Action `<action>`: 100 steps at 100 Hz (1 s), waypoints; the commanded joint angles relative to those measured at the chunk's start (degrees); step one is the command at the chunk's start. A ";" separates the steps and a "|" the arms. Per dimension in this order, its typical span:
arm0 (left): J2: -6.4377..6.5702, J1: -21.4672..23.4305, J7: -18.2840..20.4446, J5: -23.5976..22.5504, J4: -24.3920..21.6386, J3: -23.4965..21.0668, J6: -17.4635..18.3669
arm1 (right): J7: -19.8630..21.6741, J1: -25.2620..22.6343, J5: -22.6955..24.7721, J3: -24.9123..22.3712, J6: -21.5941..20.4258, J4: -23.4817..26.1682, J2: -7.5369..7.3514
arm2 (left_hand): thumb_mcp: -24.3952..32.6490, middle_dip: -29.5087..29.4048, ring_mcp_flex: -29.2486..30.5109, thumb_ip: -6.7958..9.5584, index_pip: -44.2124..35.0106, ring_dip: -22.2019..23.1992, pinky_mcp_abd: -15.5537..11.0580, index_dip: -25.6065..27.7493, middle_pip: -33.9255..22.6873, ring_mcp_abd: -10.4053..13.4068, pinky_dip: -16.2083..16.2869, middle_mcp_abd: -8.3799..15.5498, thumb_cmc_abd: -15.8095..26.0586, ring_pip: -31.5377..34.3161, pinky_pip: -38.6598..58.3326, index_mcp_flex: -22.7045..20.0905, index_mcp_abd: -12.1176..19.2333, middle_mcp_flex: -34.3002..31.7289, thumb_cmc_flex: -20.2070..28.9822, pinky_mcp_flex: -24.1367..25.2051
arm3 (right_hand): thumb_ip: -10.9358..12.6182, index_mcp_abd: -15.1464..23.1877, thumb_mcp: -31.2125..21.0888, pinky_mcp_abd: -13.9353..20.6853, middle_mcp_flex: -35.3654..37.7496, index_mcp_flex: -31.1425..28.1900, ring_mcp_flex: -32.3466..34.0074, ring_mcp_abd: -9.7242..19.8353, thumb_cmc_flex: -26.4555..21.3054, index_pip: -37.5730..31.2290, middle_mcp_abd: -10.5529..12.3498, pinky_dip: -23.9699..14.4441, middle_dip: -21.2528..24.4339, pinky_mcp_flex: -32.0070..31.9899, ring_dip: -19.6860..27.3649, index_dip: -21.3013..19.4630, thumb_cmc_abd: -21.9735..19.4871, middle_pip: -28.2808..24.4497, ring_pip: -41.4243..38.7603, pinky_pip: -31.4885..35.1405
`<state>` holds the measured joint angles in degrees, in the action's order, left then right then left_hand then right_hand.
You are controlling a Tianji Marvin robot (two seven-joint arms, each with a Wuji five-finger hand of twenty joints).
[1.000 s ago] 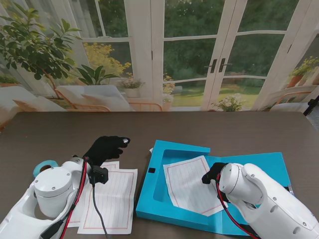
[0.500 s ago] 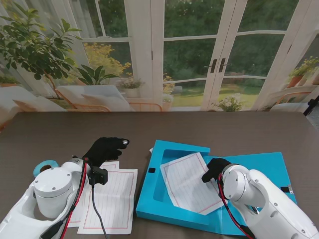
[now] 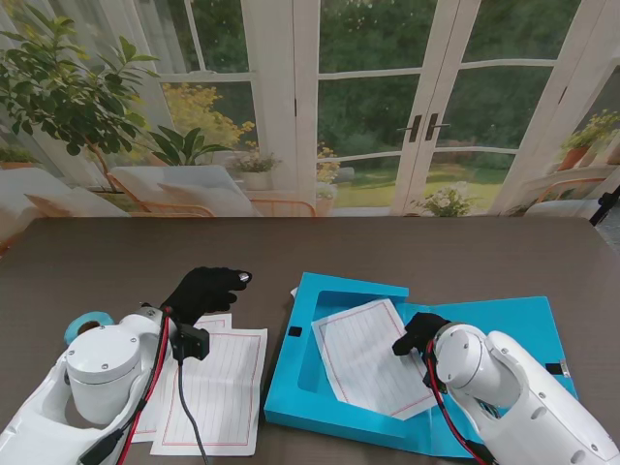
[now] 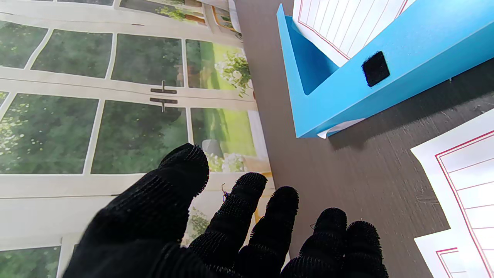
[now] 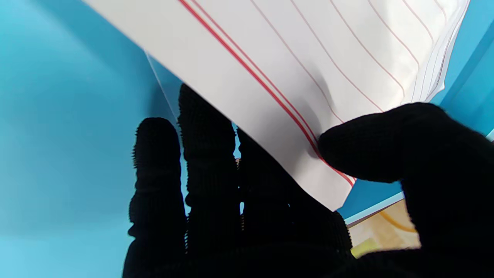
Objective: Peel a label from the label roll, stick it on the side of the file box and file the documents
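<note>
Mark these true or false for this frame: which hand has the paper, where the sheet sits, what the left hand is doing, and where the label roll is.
1. The right hand pinches a lined sheet between thumb and fingers. True.
2. That sheet lies flat inside the blue file box. False: it is skewed, its near corner overhanging the box's front edge.
3. The left hand holds a document. False: it is open above the table, holding nothing.
4. More lined sheets lie on the table left of the box. True.
5. The label roll sits inside the box. False: it sits on the table at far left.
</note>
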<state>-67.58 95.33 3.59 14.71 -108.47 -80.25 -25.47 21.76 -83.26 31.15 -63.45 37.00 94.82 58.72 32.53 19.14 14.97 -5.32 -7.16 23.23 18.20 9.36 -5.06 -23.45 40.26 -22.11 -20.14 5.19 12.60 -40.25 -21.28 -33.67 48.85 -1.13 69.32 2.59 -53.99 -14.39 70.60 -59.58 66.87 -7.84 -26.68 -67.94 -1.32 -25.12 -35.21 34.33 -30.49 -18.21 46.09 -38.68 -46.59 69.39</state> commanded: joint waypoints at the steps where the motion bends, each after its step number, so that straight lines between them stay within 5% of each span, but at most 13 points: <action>1: 0.00 -0.02 1.12 -0.08 -0.04 0.02 0.05 | 0.39 -0.07 -0.19 0.44 1.37 0.08 0.66 | -1.35 0.43 0.24 1.40 0.12 0.39 -2.34 0.41 0.18 -0.09 0.72 0.12 1.66 -0.31 -0.45 -1.56 -0.05 -0.40 0.83 -0.65 | 3.46 3.49 -4.90 -0.28 2.07 -4.22 3.02 -0.60 -3.90 -2.19 -0.06 0.29 -1.25 -5.27 -0.98 0.50 -2.79 0.34 -1.20 2.62; 62: -0.13 -0.40 0.81 0.25 0.19 0.17 -0.03 | -10.02 1.33 -9.01 1.87 13.33 -0.83 4.09 | -1.88 0.39 0.15 1.39 0.23 0.38 -2.35 0.39 0.22 -0.16 0.76 0.00 2.30 -0.34 -0.48 -1.65 -0.25 -0.24 1.09 -0.59 | 5.24 -0.25 -6.65 -0.65 2.39 -4.73 3.15 -2.39 -4.80 -2.64 -0.99 -0.15 -1.58 -4.85 -1.20 0.81 -3.55 0.14 -2.06 3.87; 100: -0.24 -0.12 0.39 0.48 -0.02 0.03 -0.06 | -12.86 2.71 -13.28 3.47 19.31 -0.51 5.60 | -2.43 0.38 0.14 1.40 0.26 0.37 -2.33 0.39 0.17 -0.20 0.78 -0.17 2.66 -0.34 -0.49 -1.81 -0.30 -0.42 1.38 -0.58 | 5.84 -2.20 -7.60 -0.66 2.77 -5.10 3.18 -3.22 -5.11 -3.27 -1.31 -0.26 -1.36 -4.61 -1.18 1.76 -3.94 -0.28 -2.85 4.65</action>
<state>-67.60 94.94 3.23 14.92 -108.25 -80.20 -25.46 7.92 -80.55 17.54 -60.37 55.15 93.84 63.75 31.42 19.14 14.98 -5.32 -7.18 23.23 18.19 9.46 -5.06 -23.44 40.27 -22.20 -19.17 5.19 12.60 -40.85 -21.45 -33.66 49.44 -1.13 73.69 -0.80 -58.16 -14.39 71.23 -61.41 67.45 -10.17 -28.78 -67.94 -3.47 -25.11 -35.83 34.33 -30.96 -16.72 44.60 -38.72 -48.19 70.70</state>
